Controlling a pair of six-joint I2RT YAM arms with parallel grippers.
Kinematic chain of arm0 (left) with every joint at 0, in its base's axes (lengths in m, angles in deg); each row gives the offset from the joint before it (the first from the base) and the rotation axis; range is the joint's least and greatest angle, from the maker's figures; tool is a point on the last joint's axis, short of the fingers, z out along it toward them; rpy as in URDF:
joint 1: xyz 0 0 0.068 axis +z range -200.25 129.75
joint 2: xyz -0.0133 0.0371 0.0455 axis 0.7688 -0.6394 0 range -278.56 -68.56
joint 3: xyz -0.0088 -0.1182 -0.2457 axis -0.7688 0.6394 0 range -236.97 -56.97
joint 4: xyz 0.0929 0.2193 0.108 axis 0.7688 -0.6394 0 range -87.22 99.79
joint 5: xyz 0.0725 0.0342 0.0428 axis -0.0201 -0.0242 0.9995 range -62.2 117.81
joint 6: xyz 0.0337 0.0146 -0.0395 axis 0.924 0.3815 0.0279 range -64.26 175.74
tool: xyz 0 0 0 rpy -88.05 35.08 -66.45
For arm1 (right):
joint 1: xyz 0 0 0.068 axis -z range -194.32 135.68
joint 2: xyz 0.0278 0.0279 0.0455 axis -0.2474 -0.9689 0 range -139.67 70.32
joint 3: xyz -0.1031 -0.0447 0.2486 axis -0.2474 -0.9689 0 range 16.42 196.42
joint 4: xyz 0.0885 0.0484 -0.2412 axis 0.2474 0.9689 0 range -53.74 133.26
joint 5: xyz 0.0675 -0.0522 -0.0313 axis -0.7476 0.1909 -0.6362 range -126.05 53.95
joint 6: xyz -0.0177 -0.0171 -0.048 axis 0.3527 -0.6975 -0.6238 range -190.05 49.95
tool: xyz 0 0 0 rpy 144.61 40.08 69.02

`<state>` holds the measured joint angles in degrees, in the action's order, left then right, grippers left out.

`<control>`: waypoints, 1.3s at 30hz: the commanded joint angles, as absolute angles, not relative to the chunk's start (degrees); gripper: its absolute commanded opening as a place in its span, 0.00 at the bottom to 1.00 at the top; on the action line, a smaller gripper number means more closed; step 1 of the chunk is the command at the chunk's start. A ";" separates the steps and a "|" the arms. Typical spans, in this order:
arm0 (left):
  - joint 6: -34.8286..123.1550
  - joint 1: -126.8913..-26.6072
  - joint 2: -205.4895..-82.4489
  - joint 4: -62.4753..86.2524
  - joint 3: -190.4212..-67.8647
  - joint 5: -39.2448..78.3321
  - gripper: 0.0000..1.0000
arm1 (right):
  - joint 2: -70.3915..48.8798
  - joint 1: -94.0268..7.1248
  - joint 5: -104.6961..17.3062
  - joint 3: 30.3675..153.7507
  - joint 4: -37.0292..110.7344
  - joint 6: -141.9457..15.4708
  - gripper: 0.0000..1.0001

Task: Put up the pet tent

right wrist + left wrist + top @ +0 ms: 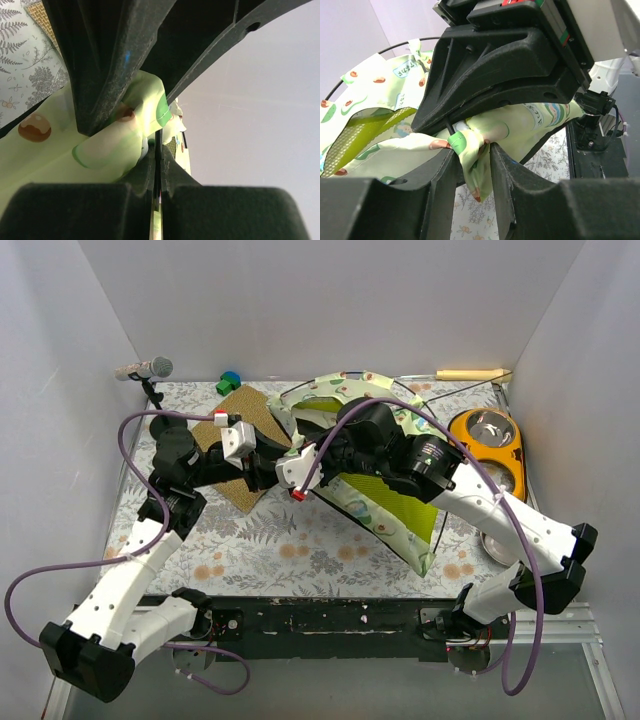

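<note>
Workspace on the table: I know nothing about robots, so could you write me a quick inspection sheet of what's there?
Surface: table under a fern-and-flower print cloth.
Job's things: pet tent, slumped and not fully up, thin black poles arching at its back.
Clutter: brown mat, orange bowl stand with steel bowls, green and blue blocks, wooden stick, microphone.
Tools: left tool part open around a fold of tent fabric; right tool shut close beside it, seemingly on a thin tent pole.
Cables: purple cables looping loosely along both arms.
Surroundings: plain white walls on three sides.
</note>
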<state>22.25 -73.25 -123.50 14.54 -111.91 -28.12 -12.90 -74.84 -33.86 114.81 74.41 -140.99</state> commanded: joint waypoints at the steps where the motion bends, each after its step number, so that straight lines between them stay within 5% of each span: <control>1: 19.80 -73.45 -120.86 16.11 -113.58 -30.99 0.31 | -10.19 -75.06 -33.15 113.90 71.94 -146.08 0.01; 39: -4.28 -73.36 -120.59 18.58 -116.39 -29.50 0.34 | -6.84 -75.06 -33.51 109.68 71.33 -147.75 0.01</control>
